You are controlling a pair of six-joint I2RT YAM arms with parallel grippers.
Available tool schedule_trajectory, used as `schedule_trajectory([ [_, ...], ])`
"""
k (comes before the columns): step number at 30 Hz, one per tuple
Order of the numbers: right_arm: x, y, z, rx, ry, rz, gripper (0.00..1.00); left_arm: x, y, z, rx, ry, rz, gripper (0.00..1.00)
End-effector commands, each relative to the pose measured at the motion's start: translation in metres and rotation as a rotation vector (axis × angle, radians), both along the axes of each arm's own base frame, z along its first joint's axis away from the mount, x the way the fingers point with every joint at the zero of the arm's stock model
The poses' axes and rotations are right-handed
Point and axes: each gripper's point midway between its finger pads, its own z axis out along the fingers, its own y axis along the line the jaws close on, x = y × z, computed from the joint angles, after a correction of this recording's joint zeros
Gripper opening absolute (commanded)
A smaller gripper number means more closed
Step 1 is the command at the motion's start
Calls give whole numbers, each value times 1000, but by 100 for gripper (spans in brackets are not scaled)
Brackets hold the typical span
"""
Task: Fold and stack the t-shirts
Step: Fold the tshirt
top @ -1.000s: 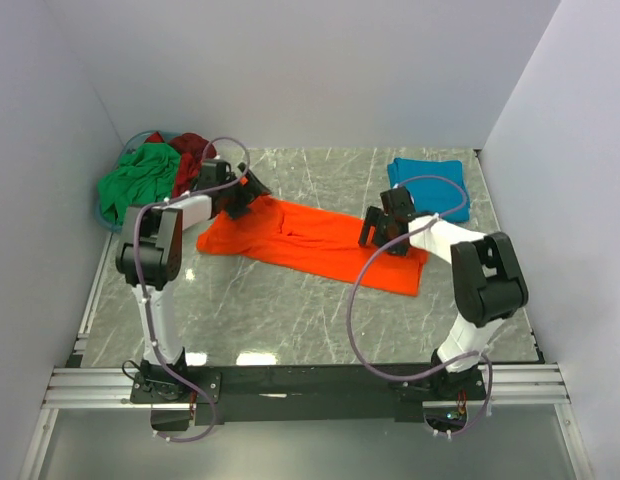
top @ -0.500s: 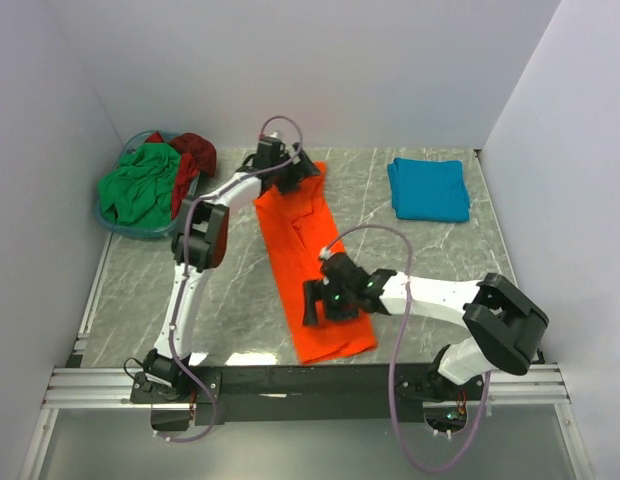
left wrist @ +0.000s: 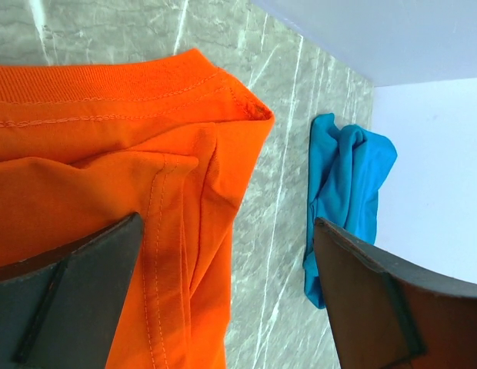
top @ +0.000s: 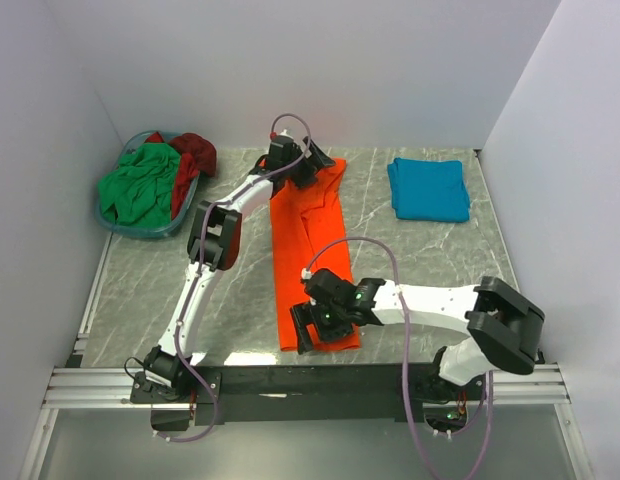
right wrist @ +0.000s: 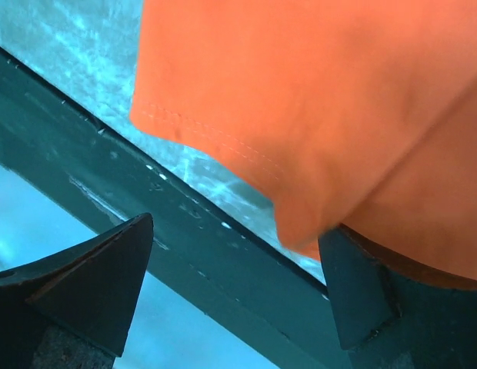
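The orange t-shirt point(top: 305, 240) lies in a strip from far to near down the middle of the table point(top: 410, 265).
Far left, the green t-shirt point(top: 138, 185) and dark red t-shirt point(top: 193, 152) lie heaped in the blue basket point(top: 155, 232). The left gripper point(top: 300, 168) is over the orange shirt's far end, jaws spread wide; the right gripper point(top: 315, 330) is at its near end, jaws likewise apart. The teal t-shirt point(top: 428, 190) lies folded far right.

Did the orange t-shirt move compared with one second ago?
Yes. The orange t-shirt swung from crosswise to lengthwise, left of the unmoved teal t-shirt.
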Motion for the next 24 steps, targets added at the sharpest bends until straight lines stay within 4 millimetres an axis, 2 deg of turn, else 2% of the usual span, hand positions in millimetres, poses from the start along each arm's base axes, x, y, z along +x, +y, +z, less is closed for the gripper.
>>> schedule_trajectory([
  [1,20,0,33,3,-121,-51,93,7,6,12,-2,-18,26,100],
  [2,28,-1,42,4,-160,-74,95,7,7,47,-3,-76,26,99],
  [4,43,-5,58,-6,-220,-131,95,3,9,82,18,-123,25,99],
  [5,48,-5,69,14,-240,-149,96,-2,13,124,22,-190,20,99],
  [6,52,-5,78,25,-252,-164,96,-6,16,142,26,-212,21,100],
  [7,60,-9,84,24,-275,-209,97,-13,18,160,29,-234,16,100],
  [8,71,-14,94,34,-311,-254,98,-28,26,190,37,-269,12,99],
  [10,82,-22,101,44,-333,-322,99,-49,30,212,47,-291,2,99],
  [11,90,-29,108,60,-348,-364,99,-72,38,223,63,-285,3,99],
  [13,98,-39,108,66,-347,-424,100,-100,44,224,78,-253,-2,99],
  [14,106,-47,113,84,-359,-465,100,-127,53,219,100,-217,-14,99],
  [16,111,-58,111,89,-363,-508,100,-161,53,210,114,-180,-44,99],
  [17,114,-65,115,105,-377,-532,100,-190,63,197,131,-150,-51,100],
  [19,118,-81,108,85,-391,-590,100,-224,63,182,150,-131,-60,99],
  [20,119,-87,110,90,-408,-605,100,-247,76,164,171,-94,-39,99],
  [21,116,-95,100,63,-410,-615,100,-261,80,154,179,-69,-37,99],
  [24,110,-109,84,14,-401,-617,100,-323,92,108,251,56,-66,100],
])
